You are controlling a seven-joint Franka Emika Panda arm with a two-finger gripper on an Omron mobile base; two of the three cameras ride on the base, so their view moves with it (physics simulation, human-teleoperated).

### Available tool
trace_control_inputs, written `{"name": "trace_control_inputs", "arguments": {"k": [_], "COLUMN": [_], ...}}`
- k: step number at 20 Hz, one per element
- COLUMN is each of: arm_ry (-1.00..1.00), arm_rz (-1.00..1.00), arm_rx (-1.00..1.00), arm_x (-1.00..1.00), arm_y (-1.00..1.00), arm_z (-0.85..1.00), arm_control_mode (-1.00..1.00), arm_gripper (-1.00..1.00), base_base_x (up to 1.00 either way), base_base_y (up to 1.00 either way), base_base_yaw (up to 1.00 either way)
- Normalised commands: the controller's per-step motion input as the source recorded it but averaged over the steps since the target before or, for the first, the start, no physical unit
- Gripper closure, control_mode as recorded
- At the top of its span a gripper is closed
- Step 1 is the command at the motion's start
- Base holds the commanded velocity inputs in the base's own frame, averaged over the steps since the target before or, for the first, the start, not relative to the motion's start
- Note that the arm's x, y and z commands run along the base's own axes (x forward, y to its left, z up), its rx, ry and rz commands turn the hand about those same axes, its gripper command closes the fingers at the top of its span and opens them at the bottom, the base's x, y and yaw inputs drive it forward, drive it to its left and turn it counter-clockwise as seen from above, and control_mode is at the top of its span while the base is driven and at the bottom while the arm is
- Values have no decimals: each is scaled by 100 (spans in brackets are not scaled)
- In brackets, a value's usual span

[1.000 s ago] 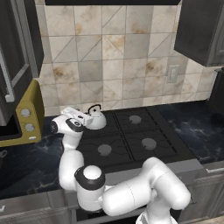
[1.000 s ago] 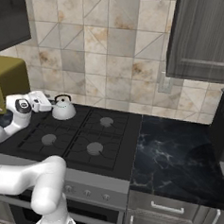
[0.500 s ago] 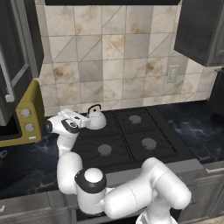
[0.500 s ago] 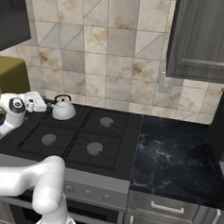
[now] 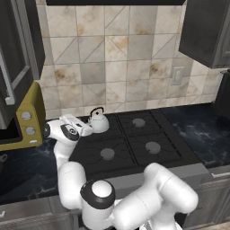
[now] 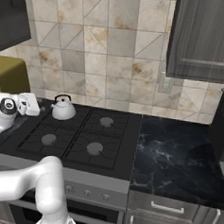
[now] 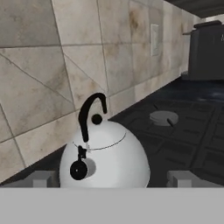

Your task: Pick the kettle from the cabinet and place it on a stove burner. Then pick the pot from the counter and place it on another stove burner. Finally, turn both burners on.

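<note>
The silver-white kettle (image 5: 99, 122) (image 6: 63, 110) (image 7: 105, 159) stands upright on the rear-left burner of the black cooktop (image 5: 134, 137), close to the tiled wall. Just left of it, my gripper (image 5: 84, 130) (image 6: 37, 109) (image 7: 112, 180) is open and holds nothing. In the hand view its fingertips (image 7: 41, 178) stand wide on either side, with the kettle right ahead of them. Bare burners: front-left (image 5: 107, 153) (image 6: 49, 139), front-right (image 5: 152, 147) (image 6: 95, 148), rear-right (image 5: 138, 121) (image 6: 106, 121). The cabinet (image 5: 15, 63) hangs at upper left with its door swung open. The pot is partly in view on the counter, at the left edge.
A yellow microwave (image 5: 24, 119) (image 6: 10, 76) sits left of the cooktop, close behind my arm. The black marble counter (image 6: 177, 154) (image 5: 20, 173) runs on both sides of the stove. A dark appliance (image 6: 223, 133) stands at the far right, under another wall cabinet (image 6: 204, 40).
My hand has drawn back a little to the left, away from the kettle. The kettle has stayed on its burner.
</note>
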Motion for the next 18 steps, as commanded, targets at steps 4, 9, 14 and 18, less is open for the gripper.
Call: {"name": "trace_control_inputs", "arguments": {"k": [4,9,14,18], "arm_ry": [0,0,0,0], "arm_rz": [-1,0,0,-1], "arm_rx": [7,7,8,7], "arm_x": [-33,-28,-26,-29], "arm_y": [-18,-27,-29,-18], "arm_z": [10,0,3,20], "arm_control_mode": [-100,-100,-100,-100], "arm_gripper": [-100,-100,-100,-100], "base_base_x": [0,0,0,0], "base_base_y": [0,0,0,0], "base_base_yaw": [0,0,0,0]}}
